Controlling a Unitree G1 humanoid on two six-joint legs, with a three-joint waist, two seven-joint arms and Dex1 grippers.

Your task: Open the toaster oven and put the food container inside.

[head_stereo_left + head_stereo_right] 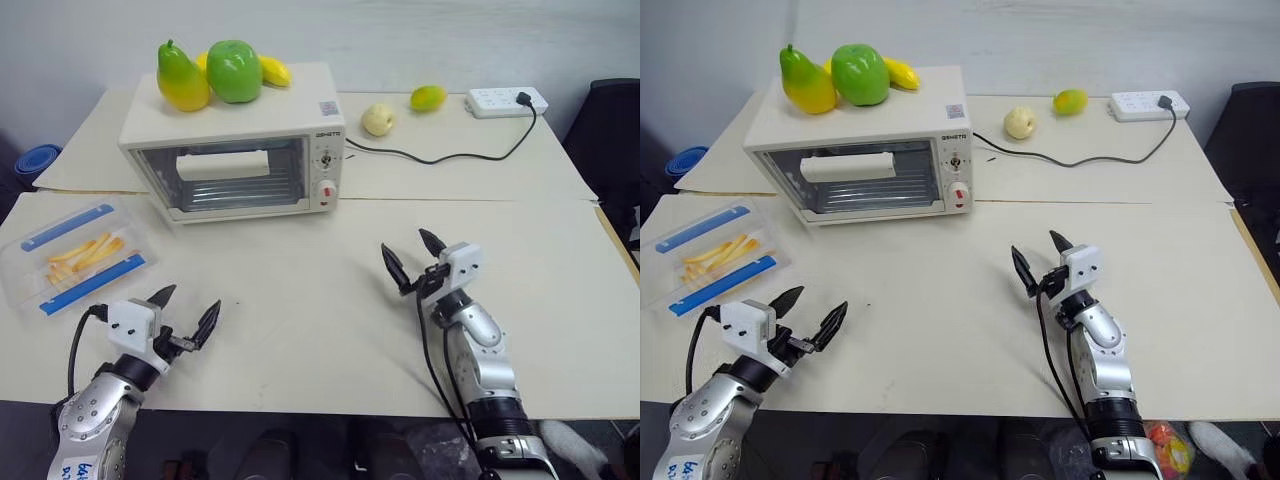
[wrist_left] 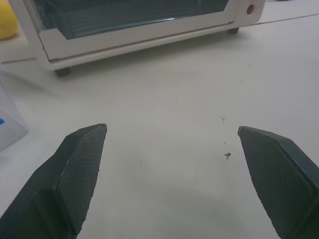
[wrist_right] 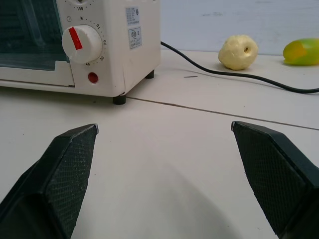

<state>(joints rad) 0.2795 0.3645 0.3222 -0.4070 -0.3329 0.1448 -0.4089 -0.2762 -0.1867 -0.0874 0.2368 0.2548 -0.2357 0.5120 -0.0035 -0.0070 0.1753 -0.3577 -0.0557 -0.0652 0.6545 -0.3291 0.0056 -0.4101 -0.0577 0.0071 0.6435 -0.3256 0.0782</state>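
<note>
Toaster oven (image 1: pixel 240 150), cream-white and boxy, stands toward the back of the pale table (image 1: pixel 300 300) with its glass door closed. Left gripper (image 1: pixel 186 312): black fingers spread wide, holding nothing, above the table's near edge. Right gripper (image 1: pixel 413 259): likewise fully spread and empty, short of the oven's knob panel. Clear rectangular plastic food container (image 1: pixel 75 258), blue clip strips on its lid, lies flat beyond the left gripper, apart from it. Plastic fruit (image 1: pixel 215 72) rests on the oven's top.

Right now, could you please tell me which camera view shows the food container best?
The left eye view: the whole food container lies there, lid and fries visible. The right eye view shows it nearer the edge; the left wrist view catches one corner.
</note>
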